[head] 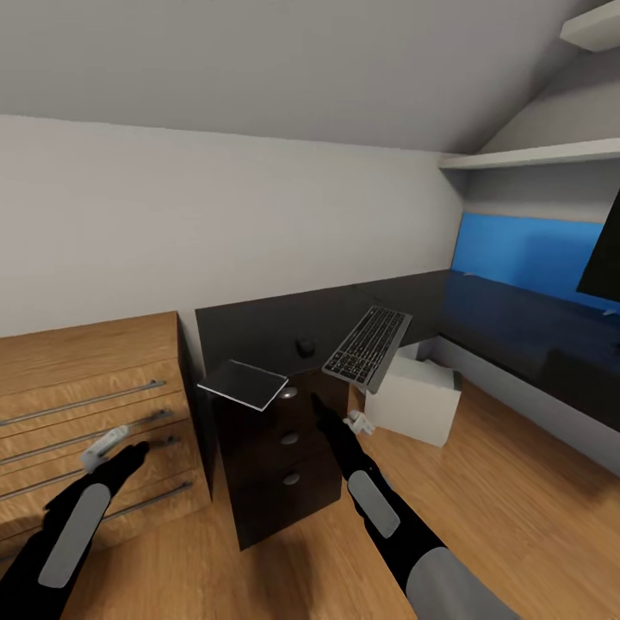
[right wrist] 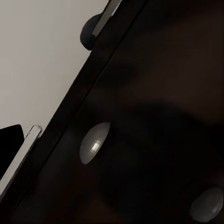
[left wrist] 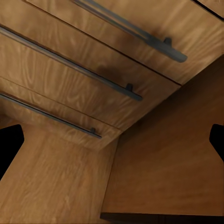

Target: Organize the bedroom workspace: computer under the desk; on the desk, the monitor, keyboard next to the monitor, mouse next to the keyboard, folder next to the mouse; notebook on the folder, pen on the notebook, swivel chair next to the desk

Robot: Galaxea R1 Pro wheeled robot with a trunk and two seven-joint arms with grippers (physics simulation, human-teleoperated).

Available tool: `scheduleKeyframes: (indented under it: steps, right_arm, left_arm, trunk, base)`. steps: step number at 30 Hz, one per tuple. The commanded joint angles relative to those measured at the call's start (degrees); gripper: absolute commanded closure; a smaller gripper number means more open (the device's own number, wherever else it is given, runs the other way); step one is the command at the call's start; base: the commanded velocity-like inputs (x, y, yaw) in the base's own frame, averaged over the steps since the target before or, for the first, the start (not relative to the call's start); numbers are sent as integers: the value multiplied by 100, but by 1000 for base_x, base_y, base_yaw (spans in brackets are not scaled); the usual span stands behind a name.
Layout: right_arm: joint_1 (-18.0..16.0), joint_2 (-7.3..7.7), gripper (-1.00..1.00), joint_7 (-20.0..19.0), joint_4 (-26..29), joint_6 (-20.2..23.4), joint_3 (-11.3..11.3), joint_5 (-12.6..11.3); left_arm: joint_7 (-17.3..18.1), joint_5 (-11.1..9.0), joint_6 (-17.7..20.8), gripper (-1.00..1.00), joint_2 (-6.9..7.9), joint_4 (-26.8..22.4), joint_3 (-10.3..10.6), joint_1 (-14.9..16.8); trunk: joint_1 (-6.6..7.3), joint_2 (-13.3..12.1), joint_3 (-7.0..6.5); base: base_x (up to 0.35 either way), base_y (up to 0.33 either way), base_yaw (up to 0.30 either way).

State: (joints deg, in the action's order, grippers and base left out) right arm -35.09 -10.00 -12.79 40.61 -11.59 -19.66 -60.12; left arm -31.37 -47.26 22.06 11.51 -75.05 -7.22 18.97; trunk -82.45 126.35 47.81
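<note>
keyboard [head: 368,346] lying on the black desk [head: 258,323], hanging a bit over the front edge, with the mouse [head: 304,346] just beside it at 9 o'clock. grey folder [head: 244,382] at 7 o'clock of the mouse — sticking out past the edge. monitor [head: 603,258] far off at 3 o'clock. left gripper [head: 129,448] near the wooden drawers [head: 77,405], fingers spread apart. right gripper [head: 331,413] by the dark drawer knobs [right wrist: 94,142] — can't tell if apart or together.

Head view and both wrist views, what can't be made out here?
- Monitor: cut off by the head view's right edge, screen unseen.
- Mouse: too small for detail.
- Right gripper: dark against the desk drawers; open or shut unclear.
- Flat folder-like item: overhangs the desk edge; identity uncertain.
</note>
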Motion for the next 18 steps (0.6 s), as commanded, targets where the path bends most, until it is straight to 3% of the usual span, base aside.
scheduleKeyframes:
  steps: [1,5,6,8,18]
  right_arm:
    - [-6,0,-100,-40,-9,-43,-27,-55]
    - [-6,0,-100,-47,-12,-159,-36,-62]
    - [-6,0,-100,-56,-18,-442,-41,-72]
    - [-6,0,-100,-63,-19,-527,-42,-71]
    - [-5,0,-100,-92,-25,-624,-55,-55]
  left_arm:
    - [-36,-46,22,-100,1,-10,-29,2]
    - [-36,-46,24,-100,0,-10,-40,2]
    - [-36,-46,25,-100,2,-10,-55,2]
    - [-36,-46,26,-100,1,-10,-62,2]
    - [-41,-40,19,-100,0,-10,-69,2]
  trunk:
    - [1,3,6]
    - [1,3,6]
    - [1,3,6]
    - [1,3,6]
    - [1,3,6]
  base:
    - [0,0,0]
    - [0,0,0]
    - [0,0,0]
    - [0,0,0]
    - [0,0,0]
